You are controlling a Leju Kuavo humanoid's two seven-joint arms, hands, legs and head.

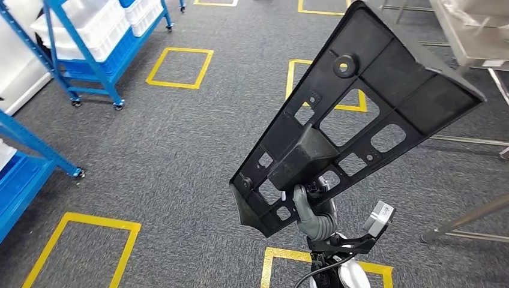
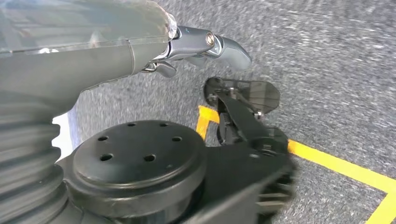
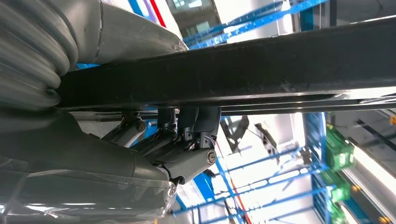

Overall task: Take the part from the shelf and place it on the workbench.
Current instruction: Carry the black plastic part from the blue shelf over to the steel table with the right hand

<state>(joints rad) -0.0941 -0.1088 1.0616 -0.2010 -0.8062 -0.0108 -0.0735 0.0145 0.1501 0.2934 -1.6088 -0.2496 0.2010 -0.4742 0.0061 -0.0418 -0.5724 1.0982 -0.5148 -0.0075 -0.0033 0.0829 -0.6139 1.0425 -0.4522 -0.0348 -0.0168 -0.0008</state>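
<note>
A large black plastic part [image 1: 360, 102], a flat ribbed panel with several cut-outs, is held up over the grey carpet in the head view. My right hand [image 1: 309, 210] grips it from below at its lower end. In the right wrist view the part's edge [image 3: 233, 70] runs as a dark bar across the picture, and the right hand's fingers [image 3: 187, 140] close on it from underneath. My left hand [image 2: 201, 44] hangs over the carpet, its fingers apart and holding nothing. The steel workbench [image 1: 474, 30] stands at the far right.
A blue wheeled shelf [image 1: 90, 54] with white bins stands at the far left, and another blue rack [image 1: 24, 168] is at the left edge. Yellow tape squares [image 1: 180, 67] mark the carpet. Metal table legs [image 1: 468, 219] cross the right side.
</note>
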